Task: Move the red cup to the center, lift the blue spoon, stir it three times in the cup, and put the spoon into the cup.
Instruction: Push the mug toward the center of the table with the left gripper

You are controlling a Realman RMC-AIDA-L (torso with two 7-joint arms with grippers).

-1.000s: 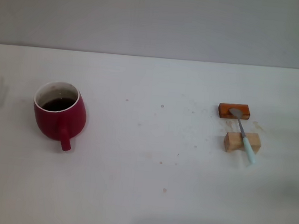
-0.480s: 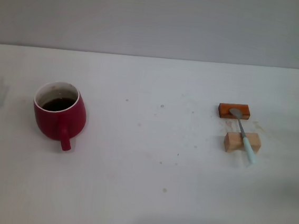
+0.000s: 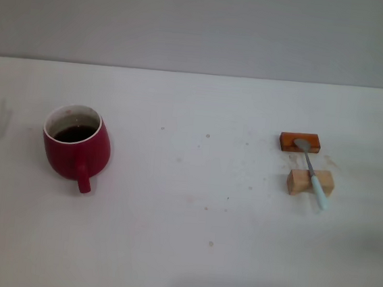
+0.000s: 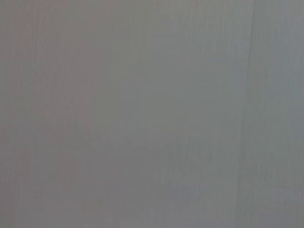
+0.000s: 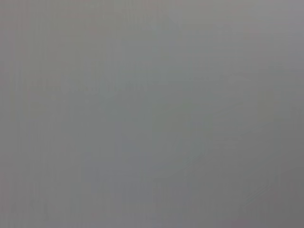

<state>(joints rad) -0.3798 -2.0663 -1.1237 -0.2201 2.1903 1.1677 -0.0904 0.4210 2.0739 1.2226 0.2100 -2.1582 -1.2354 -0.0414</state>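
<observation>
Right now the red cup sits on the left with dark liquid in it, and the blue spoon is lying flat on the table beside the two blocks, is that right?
Not quite. The blue spoon is not flat on the table: the head view shows it propped across the two blocks, bowl on the orange block, handle over the tan block. The red cup is on the left with dark liquid, as you said.

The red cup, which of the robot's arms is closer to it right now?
Cannot tell: neither gripper is in view. The red cup sits on the robot's left of the table, so the left arm would likely have the shorter reach; the spoon lies on the right.
</observation>
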